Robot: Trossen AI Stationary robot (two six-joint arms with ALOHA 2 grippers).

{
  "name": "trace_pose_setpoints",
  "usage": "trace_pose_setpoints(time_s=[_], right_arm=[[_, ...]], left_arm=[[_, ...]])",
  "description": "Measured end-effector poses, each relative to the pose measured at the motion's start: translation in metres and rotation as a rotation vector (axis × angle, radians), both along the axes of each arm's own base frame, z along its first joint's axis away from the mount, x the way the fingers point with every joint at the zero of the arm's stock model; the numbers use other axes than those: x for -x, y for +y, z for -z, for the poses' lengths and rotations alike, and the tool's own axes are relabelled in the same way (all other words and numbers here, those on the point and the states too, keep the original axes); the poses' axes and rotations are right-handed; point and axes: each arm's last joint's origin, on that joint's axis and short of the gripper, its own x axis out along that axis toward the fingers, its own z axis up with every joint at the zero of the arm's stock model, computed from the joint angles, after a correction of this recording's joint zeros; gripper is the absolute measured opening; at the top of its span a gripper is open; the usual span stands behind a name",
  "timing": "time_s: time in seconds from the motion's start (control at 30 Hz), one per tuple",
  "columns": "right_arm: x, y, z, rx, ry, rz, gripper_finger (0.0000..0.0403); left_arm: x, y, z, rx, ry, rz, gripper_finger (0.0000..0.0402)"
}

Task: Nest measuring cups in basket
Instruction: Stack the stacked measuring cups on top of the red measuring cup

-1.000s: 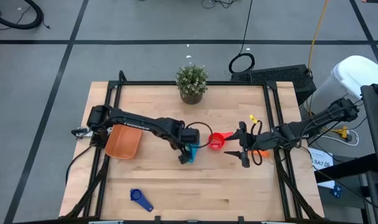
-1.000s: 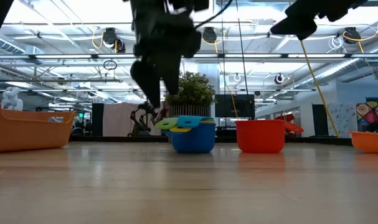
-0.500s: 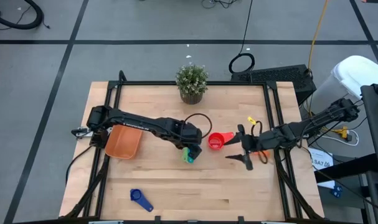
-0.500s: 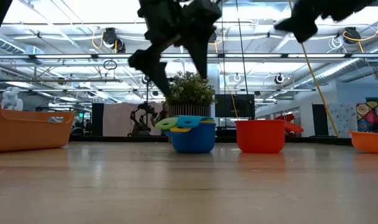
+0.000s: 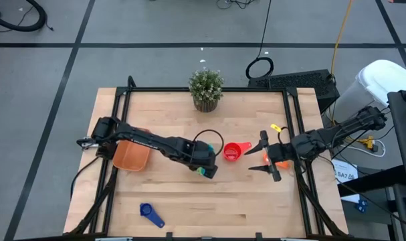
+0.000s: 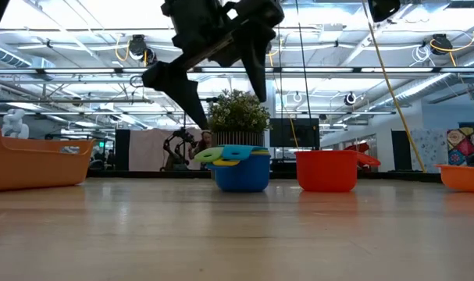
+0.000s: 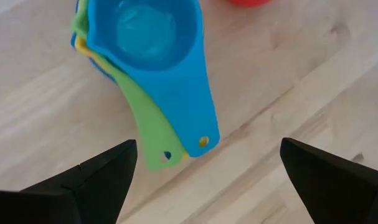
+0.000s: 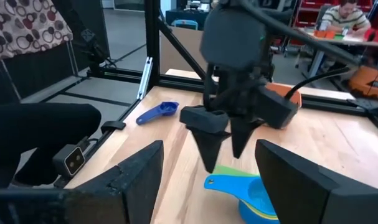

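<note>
Measuring cups are scattered, none in the basket [image 5: 131,156], which sits at the table's [image 5: 256,207] left edge under the left arm. One dark blue cup [image 5: 151,214] lies alone near the front edge, well apart from the rest. Mid-table: a nested stack [image 7: 145,56], light blue on top, then green and yellow, in a blue cup at the bottom, handles fanned out. Left gripper [image 5: 206,167] hangs directly over that stack, fingers spread wide, holding nothing; low view shows it clear above the stack. Red cup [image 5: 233,151] stands just right of the stack, not touching it. Right gripper [image 5: 264,155] is right of the red cup, fingers also spread, empty. Orange cup [image 6: 463,176] lies under the right arm by the table's right edge. Potted plant [image 5: 206,89] at back centre.
</note>
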Motion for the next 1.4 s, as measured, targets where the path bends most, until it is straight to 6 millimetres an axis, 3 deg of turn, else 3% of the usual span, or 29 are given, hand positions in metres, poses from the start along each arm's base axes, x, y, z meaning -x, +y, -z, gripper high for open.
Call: trace_pose_setpoints(time_s=[0.5, 1.4], right_arm=[[0.002, 0.002, -0.001, 0.024, -0.011, -0.087, 0.0249], [0.002, 0.002, 0.000, 0.023, 0.004, -0.086, 0.0249]], left_arm=[[-0.005, -0.001, 0.027, -0.049, 0.084, -0.026, 0.0397], [-0.009, -0.005, 0.030, -0.115, 0.034, -0.096, 0.0397]])
